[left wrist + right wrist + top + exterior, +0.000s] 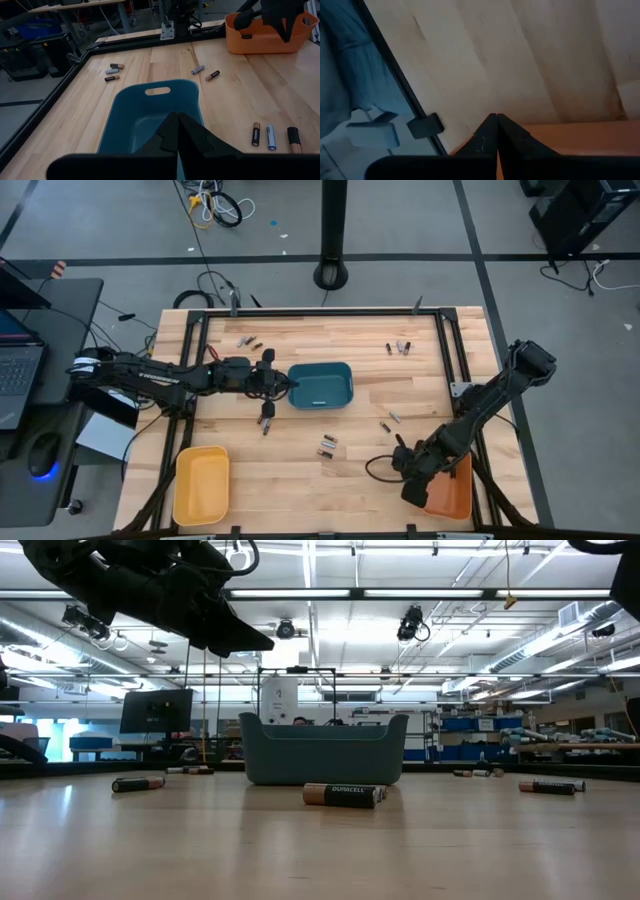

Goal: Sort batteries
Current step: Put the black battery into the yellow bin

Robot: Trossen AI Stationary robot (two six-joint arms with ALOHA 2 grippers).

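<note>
Several batteries lie loose on the wooden table: three near the middle front, more at the far left [245, 342], at the far right [400, 347] and right of centre [388, 420]. In the low view a copper-topped battery [345, 795] lies in front of the teal tray [322, 748]. My left gripper [176, 116] is shut and hangs over the left end of the teal tray [320, 385]. My right gripper [496, 117] is shut with nothing showing between its fingers. It points steeply down over the left rim of the orange tray [452, 490].
A yellow tray [200, 485] stands at the front left corner. A black frame [320, 312] runs along the table's edges. Two batteries lie just in front of my left gripper. Three batteries lie between the teal tray and the front edge.
</note>
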